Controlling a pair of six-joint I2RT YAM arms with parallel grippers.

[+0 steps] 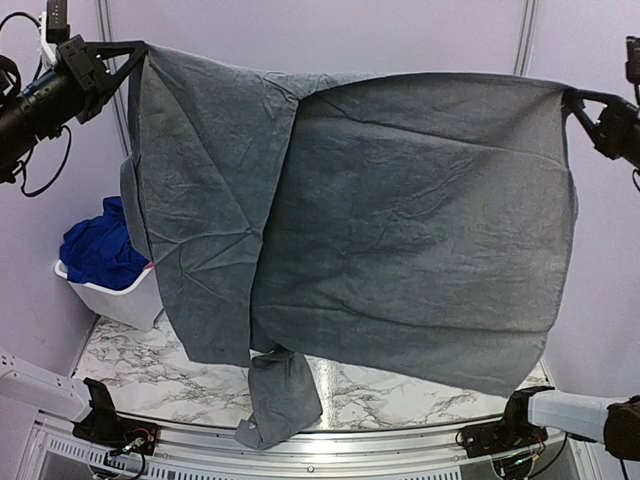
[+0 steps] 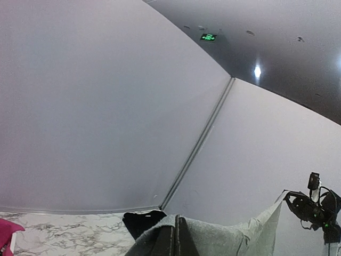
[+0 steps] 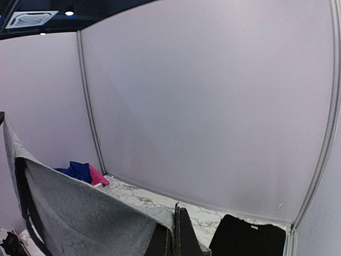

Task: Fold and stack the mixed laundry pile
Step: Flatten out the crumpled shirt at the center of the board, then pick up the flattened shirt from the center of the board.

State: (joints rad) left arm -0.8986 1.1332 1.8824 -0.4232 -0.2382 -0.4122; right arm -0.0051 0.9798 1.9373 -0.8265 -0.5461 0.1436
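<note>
A: Where's the shirt [image 1: 400, 230]?
B: Spread mid-frame above the tabletop [image 1: 150, 375]. The left hand [image 1: 138, 52] is clenched on its upper-left corner, the right hand [image 1: 570, 98] on its upper-right.
A: Tip?
B: Hold it taut and level, and lay the hem down first.

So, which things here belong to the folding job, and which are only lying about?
Job: grey shirt, stretched between left gripper and right gripper; blue cloth; pink cloth; black cloth.
Lying about: white basket holding the blue cloth; marble table.
</note>
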